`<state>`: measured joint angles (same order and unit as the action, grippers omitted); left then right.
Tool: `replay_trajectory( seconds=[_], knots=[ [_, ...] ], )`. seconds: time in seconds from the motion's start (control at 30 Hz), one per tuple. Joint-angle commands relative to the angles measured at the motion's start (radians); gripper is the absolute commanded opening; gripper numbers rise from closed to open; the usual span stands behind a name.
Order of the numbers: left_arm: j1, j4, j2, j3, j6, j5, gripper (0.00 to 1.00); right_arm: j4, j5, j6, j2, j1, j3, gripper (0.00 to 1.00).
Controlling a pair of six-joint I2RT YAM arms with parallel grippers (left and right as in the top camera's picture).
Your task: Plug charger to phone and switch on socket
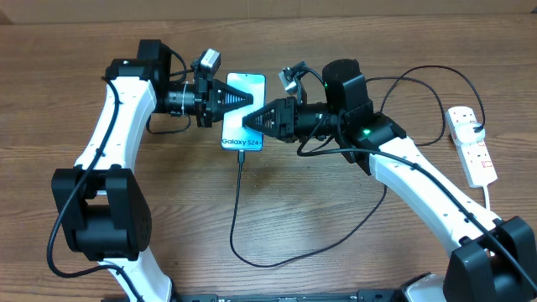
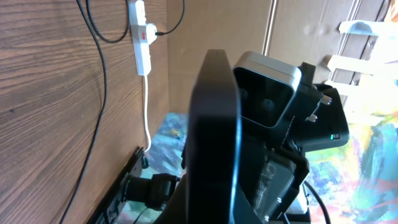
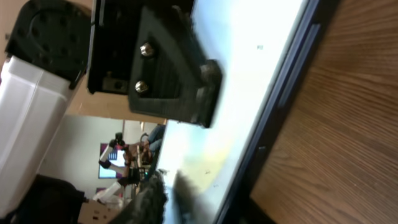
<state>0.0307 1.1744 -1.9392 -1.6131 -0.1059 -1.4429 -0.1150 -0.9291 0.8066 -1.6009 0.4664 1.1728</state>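
Observation:
The phone point(image 1: 242, 141) with a light blue screen is at the table's middle, its "Galaxy S24" end toward the front. My left gripper point(image 1: 249, 99) reaches onto it from the left and is shut on it. My right gripper point(image 1: 248, 120) reaches in from the right and is closing on it too. The left wrist view shows the phone point(image 2: 214, 124) edge-on. The right wrist view shows its screen point(image 3: 249, 74) with the left finger pad point(image 3: 180, 81) pressed on it. The black charger cable point(image 1: 234, 218) runs into the phone's bottom end. The white socket strip point(image 1: 471, 144) lies far right.
The charger cable loops across the front of the table under my right arm and back to a white plug point(image 1: 478, 127) in the strip. The strip point(image 2: 142, 37), its white cord point(image 2: 147, 112) and the cable point(image 2: 102, 74) also show in the left wrist view.

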Motion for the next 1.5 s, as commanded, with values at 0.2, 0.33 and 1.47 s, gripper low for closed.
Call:
replay_trajectory(
  seconds=[0.2, 0.33, 1.47],
  knots=[
    [0.037, -0.001, 0.029, -0.013, -0.006, 0.048, 0.04, -0.026, 0.031, -0.023, 0.001, 0.006, 0.006, 0.05],
    [0.041, -0.001, 0.029, -0.013, -0.006, 0.103, 0.06, -0.026, 0.030, -0.023, 0.001, 0.006, 0.006, 0.04],
    [0.042, -0.076, 0.029, -0.013, -0.138, 1.106, 1.00, -0.391, 0.536, -0.195, -0.190, 0.007, 0.005, 0.04]
  ],
)
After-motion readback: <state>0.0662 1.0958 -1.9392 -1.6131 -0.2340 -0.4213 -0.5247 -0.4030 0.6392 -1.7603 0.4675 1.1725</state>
